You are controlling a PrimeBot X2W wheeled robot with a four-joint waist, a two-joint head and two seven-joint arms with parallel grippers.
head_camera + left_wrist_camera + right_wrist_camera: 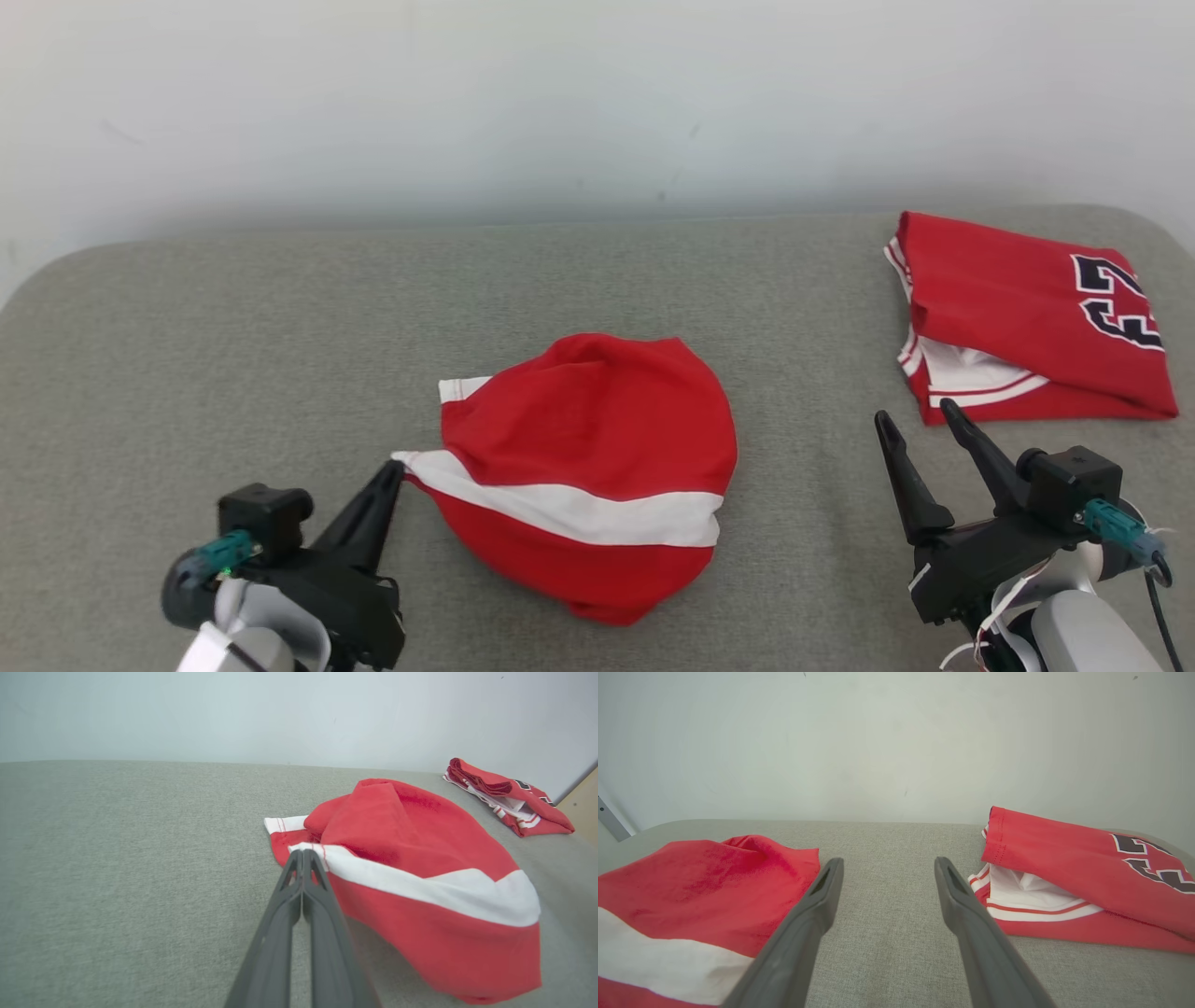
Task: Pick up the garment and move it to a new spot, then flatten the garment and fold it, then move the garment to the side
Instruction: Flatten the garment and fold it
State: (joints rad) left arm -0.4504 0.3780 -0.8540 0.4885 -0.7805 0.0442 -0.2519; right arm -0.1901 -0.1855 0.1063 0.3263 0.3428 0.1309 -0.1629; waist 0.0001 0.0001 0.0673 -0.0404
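Garment (597, 420) corner in low left claw (399, 465)

The left gripper (396, 467) and right gripper (914, 412) each have two long tapering black fingers (976, 448) on a black housing (980, 551), a teal plug (1111, 523) in a black block (1074, 476) behind, and a pale forearm (1083, 635), with white and black cables (1162, 607) behind the right gripper.

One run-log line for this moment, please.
step: pickup grasp | left claw: shut on white-stripe corner of crumpled red garment | right claw: open, holding nothing | folded red jersey: far right, apart
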